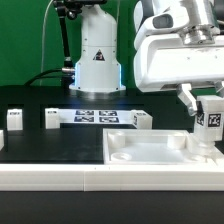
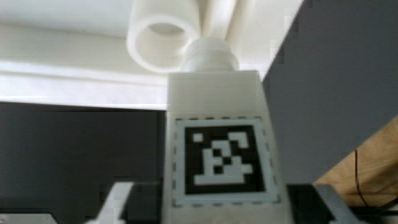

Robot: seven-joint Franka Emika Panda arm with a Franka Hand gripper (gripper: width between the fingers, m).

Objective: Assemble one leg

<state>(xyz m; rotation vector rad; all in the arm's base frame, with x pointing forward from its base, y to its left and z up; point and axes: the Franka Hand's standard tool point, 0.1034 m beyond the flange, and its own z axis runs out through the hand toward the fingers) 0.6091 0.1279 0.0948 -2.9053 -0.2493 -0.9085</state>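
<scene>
A single Franka arm was shown over a black worktop (image 1: 40, 145). Its gripper (image 1: 206, 110) was seen at the exterior view's right. The fingers (image 2: 125, 203) were closed on the leg (image 1: 211, 122), a small white post marked with a black-and-white square tag. The leg was held roughly upright above the right-hand end of a wide white panel (image 1: 150, 150) lying at the front of the worktop. Its lower end was seen at or just above the panel; contact could not be confirmed.

In the wrist view the tagged face of the leg filled the middle of the picture. Its narrower tip was pointed toward the panel, close beside a round socket (image 2: 166, 30), though whether it was lined up could not be told.

Further back, the marker board (image 1: 95, 117) lay flat, and three other small white posts (image 1: 52, 120) were stood near it.

The step in hand was judged to be the bringing of the leg to its socket. For the next move, the tip would have to be centred over the socket, kept upright, lowered in and seated, probably by twisting.
</scene>
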